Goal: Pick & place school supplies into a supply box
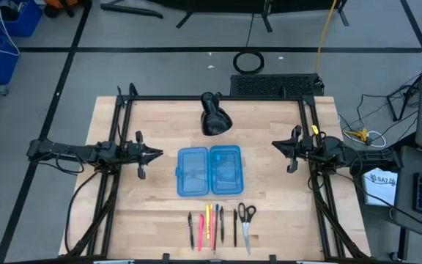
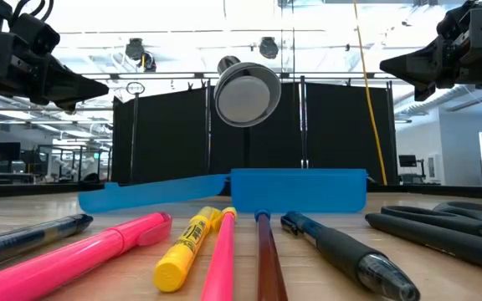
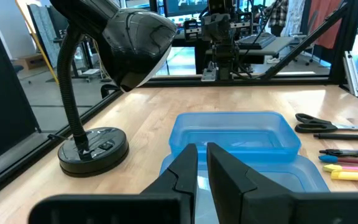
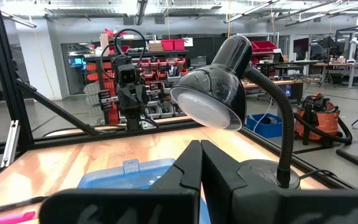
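Note:
The translucent blue supply box lies open in the middle of the table, its two halves flat side by side. Near the front edge several pens and pencils lie in a row, with black-handled scissors to their right. My left gripper hovers level, left of the box and clear of it. In its wrist view a narrow gap shows between its fingers, with nothing in it. My right gripper hovers level to the right of the box, its fingers shut together on nothing.
A black gooseneck desk lamp stands on its round base behind the box, its shade bent toward the box. Black frame rails run along the table's left and right sides. Bare wood lies between the box and each gripper.

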### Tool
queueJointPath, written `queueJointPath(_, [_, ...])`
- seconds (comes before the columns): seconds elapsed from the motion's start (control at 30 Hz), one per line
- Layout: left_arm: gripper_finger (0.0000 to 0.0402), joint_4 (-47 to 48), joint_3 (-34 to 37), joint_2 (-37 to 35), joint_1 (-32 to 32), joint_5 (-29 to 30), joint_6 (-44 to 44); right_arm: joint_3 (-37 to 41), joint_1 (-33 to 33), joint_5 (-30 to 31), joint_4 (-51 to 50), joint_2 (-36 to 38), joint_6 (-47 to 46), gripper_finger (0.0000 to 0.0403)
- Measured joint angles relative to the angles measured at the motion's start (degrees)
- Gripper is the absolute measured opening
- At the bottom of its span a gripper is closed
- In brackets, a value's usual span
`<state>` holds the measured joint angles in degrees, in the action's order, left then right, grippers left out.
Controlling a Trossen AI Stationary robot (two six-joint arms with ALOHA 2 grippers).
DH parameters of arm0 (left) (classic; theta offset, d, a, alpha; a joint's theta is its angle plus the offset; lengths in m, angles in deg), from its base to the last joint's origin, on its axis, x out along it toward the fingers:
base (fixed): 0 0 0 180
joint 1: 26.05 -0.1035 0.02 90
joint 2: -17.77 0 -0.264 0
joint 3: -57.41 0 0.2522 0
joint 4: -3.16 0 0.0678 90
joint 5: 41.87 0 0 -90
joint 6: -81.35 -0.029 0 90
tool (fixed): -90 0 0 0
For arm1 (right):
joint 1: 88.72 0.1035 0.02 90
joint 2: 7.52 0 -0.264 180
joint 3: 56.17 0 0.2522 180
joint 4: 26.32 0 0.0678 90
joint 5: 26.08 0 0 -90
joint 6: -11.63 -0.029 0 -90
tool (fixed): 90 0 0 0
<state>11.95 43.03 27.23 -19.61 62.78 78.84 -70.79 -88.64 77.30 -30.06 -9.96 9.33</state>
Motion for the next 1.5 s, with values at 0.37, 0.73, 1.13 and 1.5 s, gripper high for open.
queueJointPath(0.37, [0.0042,0.0,0.0,0.0,0.0,0.0,0.0,0.0,0.0,0.0,0.0,0.0,0.0,0.0])
queueJointPath(0.73, [0.0042,0.0,0.0,0.0,0.0,0.0,0.0,0.0,0.0,0.0,0.0,0.0,0.0,0.0])
queueJointPath(1.13, [0.0042,0.0,0.0,0.0,0.0,0.0,0.0,0.0,0.0,0.0,0.0,0.0,0.0,0.0])
queueJointPath(1.5, [0.0042,-1.5,0.0,0.0,0.0,0.0,0.0,0.0,0.0,0.0,0.0,0.0,0.0,0.0])
